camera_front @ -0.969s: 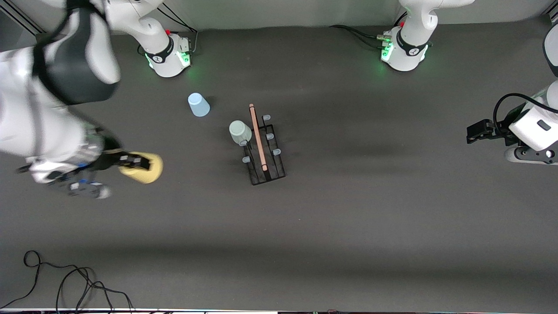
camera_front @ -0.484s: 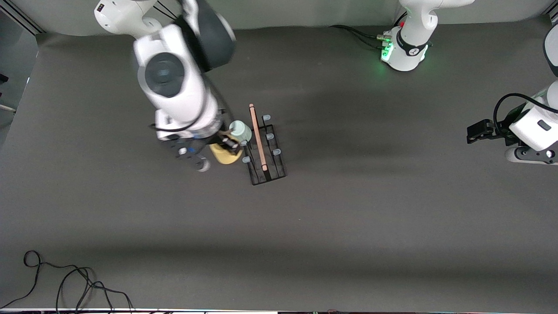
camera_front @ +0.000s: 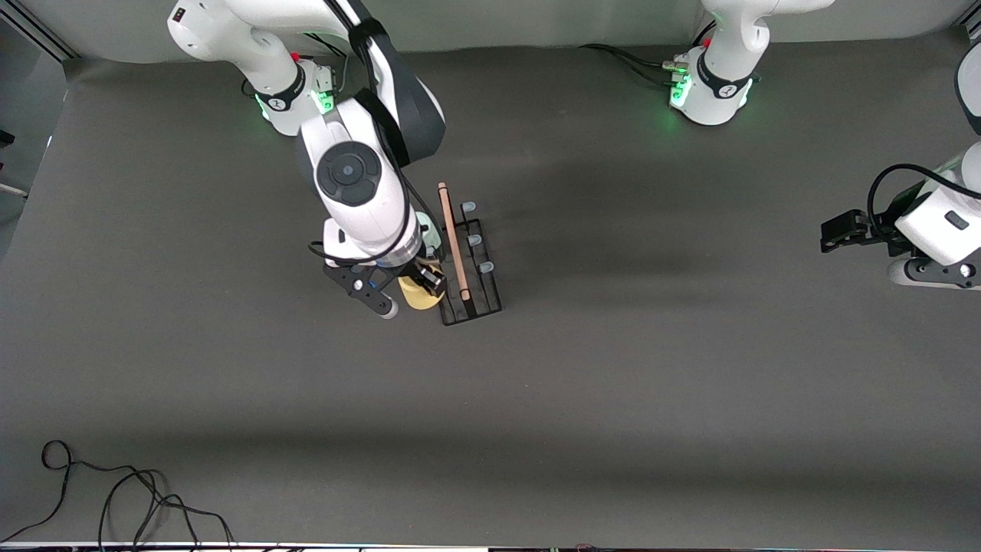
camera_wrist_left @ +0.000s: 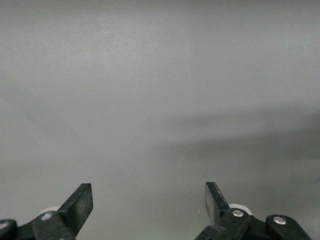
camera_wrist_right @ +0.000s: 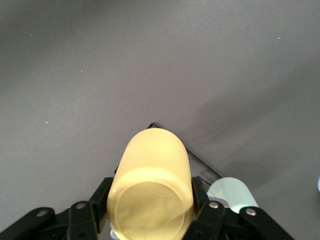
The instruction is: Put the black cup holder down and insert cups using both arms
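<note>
Nearest the front camera of the task's things is the end of the black cup holder (camera_front: 469, 264), a black wire rack with a rectangular base standing on the dark grey table (camera_front: 613, 399), roughly midway between the two arms' ends and closer to the right arm's. A long light wooden rod (camera_front: 453, 241) runs along its top as a handle, and upright pegs with pale blue tips (camera_front: 486, 267) rise from the base on the side toward the left arm.

The right gripper (camera_front: 426, 280) hangs over the rack's side toward the right arm's end, at the part nearest the front camera. Its fingers (camera_wrist_right: 201, 199) are pinched on the yellow cup (camera_front: 418, 295), a plain tapered plastic cup held bottom-up; in the right wrist view its closed base faces the camera, and a corner of the black base shows on the table underneath it.

Just farther from the front camera, the pale mint green cup (camera_wrist_right: 232, 192) sits on the rack, mostly hidden by the right arm's wrist in the front view. Whether it rests fully on a peg cannot be told.

The left gripper (camera_front: 835, 230) waits well apart at the left arm's end of the table, its fingers (camera_wrist_left: 80, 205) spread wide with nothing between them.
</note>
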You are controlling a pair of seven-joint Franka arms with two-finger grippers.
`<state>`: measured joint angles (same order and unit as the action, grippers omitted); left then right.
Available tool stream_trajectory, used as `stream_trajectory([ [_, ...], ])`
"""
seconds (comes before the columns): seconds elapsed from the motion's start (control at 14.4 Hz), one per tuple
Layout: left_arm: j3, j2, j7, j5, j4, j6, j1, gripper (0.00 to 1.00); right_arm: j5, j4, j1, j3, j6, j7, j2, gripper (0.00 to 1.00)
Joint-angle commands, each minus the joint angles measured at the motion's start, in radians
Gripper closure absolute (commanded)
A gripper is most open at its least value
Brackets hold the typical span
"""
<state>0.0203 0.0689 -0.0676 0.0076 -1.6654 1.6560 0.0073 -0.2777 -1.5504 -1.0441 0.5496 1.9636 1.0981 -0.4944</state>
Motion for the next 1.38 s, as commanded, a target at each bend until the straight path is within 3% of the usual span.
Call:
stream_trajectory([
  [0.0, 0.003, 0.005, -0.015, 0.011, 0.016, -0.019, 0.003, 0.00, -0.017, -0.085, -0.050, 0.012, 0.095, 0.034, 0.007, 0.98],
  [0.48, 0.001, 0.005, -0.015, 0.012, 0.016, -0.018, 0.003, 0.00, -0.046, -0.174, -0.073, 0.004, 0.276, 0.057, -0.067, 0.95],
  [0.55, 0.001, 0.005, -0.015, 0.012, 0.016, -0.019, 0.003, 0.00, -0.049, -0.174, -0.070, 0.004, 0.276, 0.059, -0.072, 0.54],
  [0.62, 0.001, 0.005, -0.015, 0.012, 0.016, -0.018, 0.003, 0.00, -0.058, -0.172, -0.066, 0.006, 0.273, 0.059, -0.070, 0.01],
  [0.83, 0.001, 0.005, -0.015, 0.012, 0.016, -0.019, 0.003, 0.00, -0.063, -0.133, -0.056, 0.010, 0.220, 0.051, -0.049, 0.00],
  [1.31, 0.001, 0.005, -0.015, 0.012, 0.016, -0.019, 0.003, 0.00, -0.049, 0.231, -0.024, 0.104, -0.335, 0.031, 0.037, 0.00],
])
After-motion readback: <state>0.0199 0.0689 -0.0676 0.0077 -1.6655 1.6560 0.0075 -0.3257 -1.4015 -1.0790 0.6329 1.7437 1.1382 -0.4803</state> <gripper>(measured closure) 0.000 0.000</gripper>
